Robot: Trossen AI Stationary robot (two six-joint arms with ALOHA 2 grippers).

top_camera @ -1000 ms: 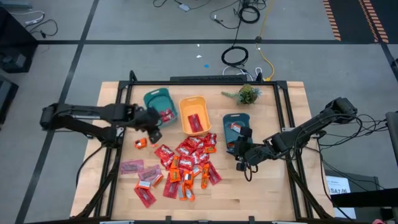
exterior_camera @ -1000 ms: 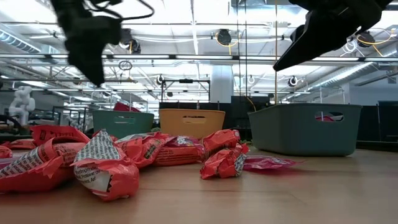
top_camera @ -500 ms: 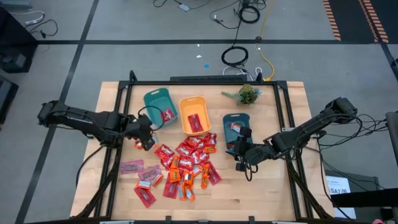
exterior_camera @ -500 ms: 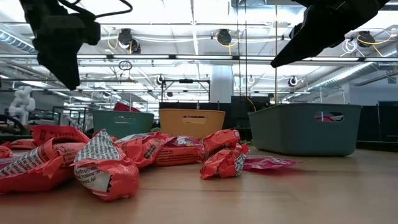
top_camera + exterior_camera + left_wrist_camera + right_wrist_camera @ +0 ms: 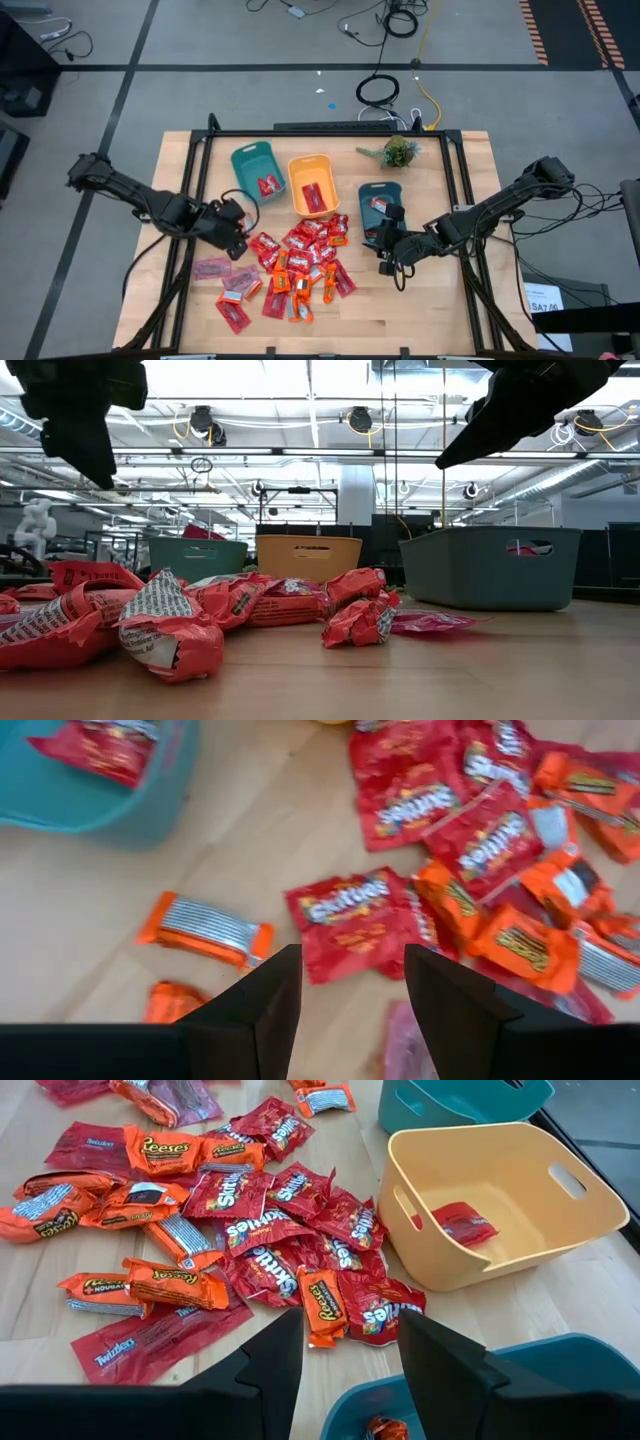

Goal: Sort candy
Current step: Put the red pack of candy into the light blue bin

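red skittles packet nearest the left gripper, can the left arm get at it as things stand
Probably yes: the left gripper hangs open just above the red Skittles packet, which lies flat on bare table, with nothing covering it.

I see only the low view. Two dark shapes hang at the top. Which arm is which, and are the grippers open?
Observer: By the high view, the left gripper is beside the candy pile, near the teal bin. Its fingers stand open, holding nothing.
Operator: And the right one?
Observer: The right gripper is beside the smaller blue-teal bin; its fingers are open and empty too.
Operator: Is anything inside the yellow bin?
Observer: Yes, the yellow bin holds one red candy.
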